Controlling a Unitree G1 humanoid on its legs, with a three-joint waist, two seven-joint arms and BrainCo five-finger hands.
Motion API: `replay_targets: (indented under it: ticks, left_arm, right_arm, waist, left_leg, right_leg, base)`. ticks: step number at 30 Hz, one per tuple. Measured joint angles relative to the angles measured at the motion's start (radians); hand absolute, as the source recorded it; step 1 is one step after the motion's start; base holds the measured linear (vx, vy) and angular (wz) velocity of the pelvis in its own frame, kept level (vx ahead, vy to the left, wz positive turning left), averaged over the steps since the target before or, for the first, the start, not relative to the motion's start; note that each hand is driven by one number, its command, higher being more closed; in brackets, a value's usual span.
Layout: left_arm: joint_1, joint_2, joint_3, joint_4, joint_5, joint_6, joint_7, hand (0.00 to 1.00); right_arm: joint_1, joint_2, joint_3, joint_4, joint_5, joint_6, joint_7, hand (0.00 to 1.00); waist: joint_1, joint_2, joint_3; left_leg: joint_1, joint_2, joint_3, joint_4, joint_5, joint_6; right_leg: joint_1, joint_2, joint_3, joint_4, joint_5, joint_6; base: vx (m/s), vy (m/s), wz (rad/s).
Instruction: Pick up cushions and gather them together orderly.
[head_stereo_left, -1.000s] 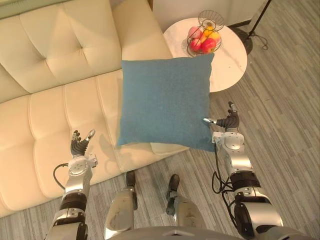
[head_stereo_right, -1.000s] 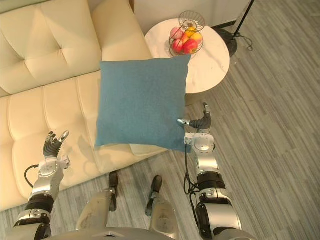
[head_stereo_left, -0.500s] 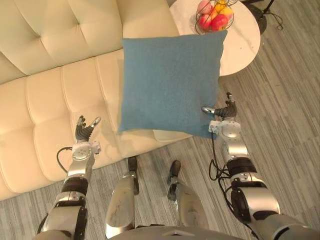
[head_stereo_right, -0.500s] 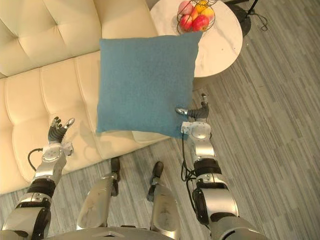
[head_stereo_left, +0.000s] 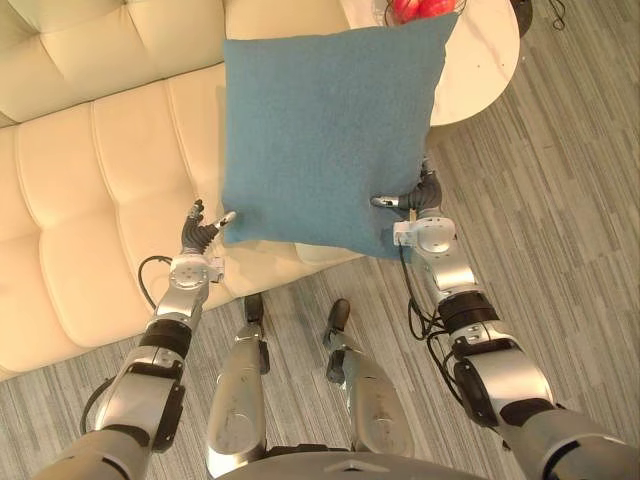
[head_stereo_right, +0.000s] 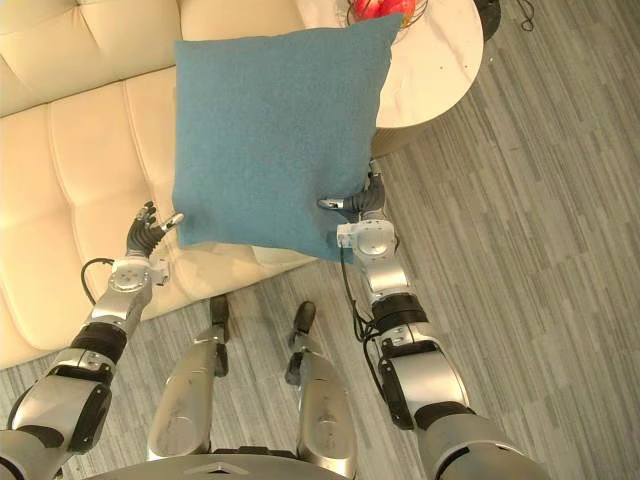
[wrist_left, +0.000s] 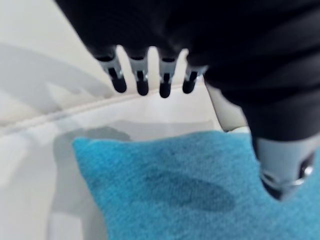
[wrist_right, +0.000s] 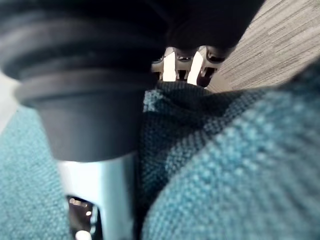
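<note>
A square blue cushion rests on the cream sofa, over the seat's front edge. My right hand is shut on its lower right corner, thumb and fingers pinching the cloth. My left hand is open at the cushion's lower left corner. Its straight fingers reach past the corner towards the sofa seat, and its thumb lies over the blue cloth without closing on it.
A round white table stands at the sofa's right end, with a wire basket of fruit on it just behind the cushion's top right corner. Grey plank floor spreads to the right and below the sofa's front edge.
The camera has shifted. My left hand has come in from the left to the cushion's lower left corner. The right hand has closed on the lower right corner and the cushion sits higher and nearer in view.
</note>
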Motion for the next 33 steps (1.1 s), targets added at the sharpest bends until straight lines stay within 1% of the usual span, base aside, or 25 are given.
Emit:
replay_targets:
  ticks: [2, 3, 4, 5, 8, 11, 13, 15, 17, 23, 25, 29, 30, 33]
  left_arm:
    - [-0.039, 0.003, -0.02, 0.042, 0.013, 0.006, -0.001, 0.0]
    - [-0.061, 0.015, -0.041, 0.058, 0.019, 0.007, -0.009, 0.0]
    - [-0.084, 0.022, -0.052, 0.07, 0.021, 0.007, -0.014, 0.0]
    - [-0.098, 0.024, -0.058, 0.078, 0.021, 0.007, -0.014, 1.0]
    - [-0.143, 0.031, -0.082, 0.088, 0.03, 0.013, -0.019, 1.0]
    - [-0.166, 0.056, -0.116, 0.097, 0.033, 0.016, -0.025, 1.0]
    - [-0.186, 0.056, -0.122, 0.112, 0.04, 0.023, -0.033, 1.0]
    - [-0.215, 0.067, -0.151, 0.117, 0.04, 0.037, -0.033, 1.0]
    - [-0.25, 0.078, -0.151, 0.117, 0.058, 0.045, -0.031, 1.0]
    - [-0.302, 0.105, -0.156, 0.108, 0.059, 0.048, -0.031, 1.0]
    - [-0.308, 0.112, -0.156, 0.061, 0.055, 0.048, -0.03, 1.0]
    - [-0.308, 0.114, -0.154, 0.004, 0.043, 0.048, -0.028, 1.0]
    - [-0.308, 0.114, -0.154, -0.012, 0.034, 0.048, -0.027, 1.0]
    - [-0.308, 0.109, -0.155, -0.068, 0.017, 0.047, -0.01, 1.0]
  right_arm:
    - [-0.023, 0.001, 0.024, 0.0, 0.0, 0.0, 0.0, 0.0]
    - [-0.039, 0.002, 0.046, 0.001, -0.001, 0.0, 0.002, 0.0]
    - [-0.048, 0.003, 0.064, 0.001, -0.002, 0.0, 0.005, 1.0]
    - [-0.052, 0.002, 0.073, 0.001, -0.002, -0.001, 0.007, 1.0]
    - [-0.075, 0.002, 0.075, 0.0, -0.003, -0.001, 0.008, 1.0]
    - [-0.09, 0.002, 0.088, 0.0, -0.017, -0.002, 0.008, 1.0]
    - [-0.09, 0.003, 0.096, -0.003, -0.022, -0.002, 0.008, 1.0]
    - [-0.095, 0.002, 0.113, -0.019, -0.022, -0.005, 0.007, 1.0]
    - [-0.094, 0.003, 0.113, -0.057, -0.021, -0.008, 0.004, 1.0]
    - [-0.093, 0.001, 0.112, -0.135, -0.01, -0.012, -0.006, 1.0]
    - [-0.092, 0.001, 0.109, -0.163, 0.005, -0.022, -0.009, 1.0]
    - [-0.09, 0.002, 0.107, -0.171, 0.011, -0.024, -0.011, 1.0]
    - [-0.089, 0.003, 0.104, -0.171, 0.011, -0.023, -0.011, 1.0]
    - [-0.07, 0.007, 0.089, -0.172, 0.01, -0.022, -0.011, 1.0]
  waist:
    - [-0.005, -0.004, 0.003]
    - [-0.009, -0.012, 0.013]
    - [-0.012, -0.02, 0.02]
    - [-0.012, -0.023, 0.022]
    - [-0.015, -0.026, 0.026]
    - [-0.016, -0.027, 0.031]
    - [-0.014, -0.027, 0.031]
    - [-0.014, -0.028, 0.031]
    - [-0.014, -0.029, 0.032]
    - [-0.014, -0.033, 0.035]
    - [-0.016, -0.033, 0.035]
    - [-0.011, -0.033, 0.035]
    - [-0.01, -0.033, 0.035]
    - [-0.007, -0.033, 0.035]
  left_leg:
    - [-0.01, 0.003, 0.0, -0.013, 0.013, 0.0]
    - [-0.01, 0.007, 0.001, -0.014, 0.017, -0.004]
    - [-0.014, 0.012, 0.001, -0.014, 0.019, -0.006]
    - [-0.019, 0.014, 0.0, -0.015, 0.02, -0.007]
    - [-0.047, 0.019, 0.0, -0.029, 0.037, -0.01]
    - [-0.053, 0.024, 0.004, -0.044, 0.049, -0.015]
    - [-0.054, 0.028, 0.003, -0.047, 0.051, -0.015]
    - [-0.062, 0.032, 0.011, -0.053, 0.05, -0.019]
    - [-0.079, 0.037, 0.022, -0.061, 0.056, -0.019]
    - [-0.09, 0.057, 0.068, -0.059, 0.061, -0.021]
    - [-0.101, 0.071, 0.104, -0.059, 0.069, -0.017]
    - [-0.098, 0.071, 0.11, -0.059, 0.071, -0.016]
    - [-0.097, 0.071, 0.111, -0.059, 0.075, -0.012]
    - [-0.084, 0.068, 0.114, -0.061, 0.079, -0.01]
  right_leg:
    - [-0.015, 0.003, -0.001, 0.001, 0.004, -0.005]
    - [-0.018, 0.007, -0.001, 0.001, 0.005, -0.007]
    - [-0.022, 0.012, 0.0, 0.001, 0.007, -0.009]
    - [-0.028, 0.014, -0.001, 0.001, 0.008, -0.011]
    - [-0.064, 0.02, -0.002, 0.002, 0.014, -0.019]
    - [-0.079, 0.024, -0.002, 0.004, 0.015, -0.021]
    - [-0.08, 0.027, -0.003, 0.004, 0.015, -0.021]
    - [-0.095, 0.028, -0.002, 0.008, 0.016, -0.022]
    - [-0.121, 0.027, -0.004, 0.018, 0.017, -0.023]
    - [-0.138, 0.029, -0.003, 0.027, 0.017, -0.024]
    - [-0.149, 0.029, -0.008, 0.029, 0.018, -0.025]
    - [-0.149, 0.026, -0.007, 0.033, 0.017, -0.025]
    - [-0.149, 0.025, -0.007, 0.034, 0.016, -0.025]
    - [-0.145, 0.019, -0.008, 0.052, 0.006, -0.025]
  base:
    - [-0.03, -0.025, -0.03]
    - [-0.02, -0.03, -0.05]
    - [-0.03, -0.039, -0.06]
    - [-0.03, -0.029, -0.03]
    - [-0.02, -0.024, -0.03]
    - [0.0, -0.016, -0.03]
    - [0.0, 0.0, 0.0]
    - [0.0, -0.019, -0.05]
    - [-0.01, -0.01, -0.02]
    - [0.0, -0.007, -0.01]
    - [-0.01, -0.024, 0.04]
    - [0.0, 0.0, 0.0]
    - [0.0, 0.0, 0.0]
    - [0.0, 0.0, 0.0]
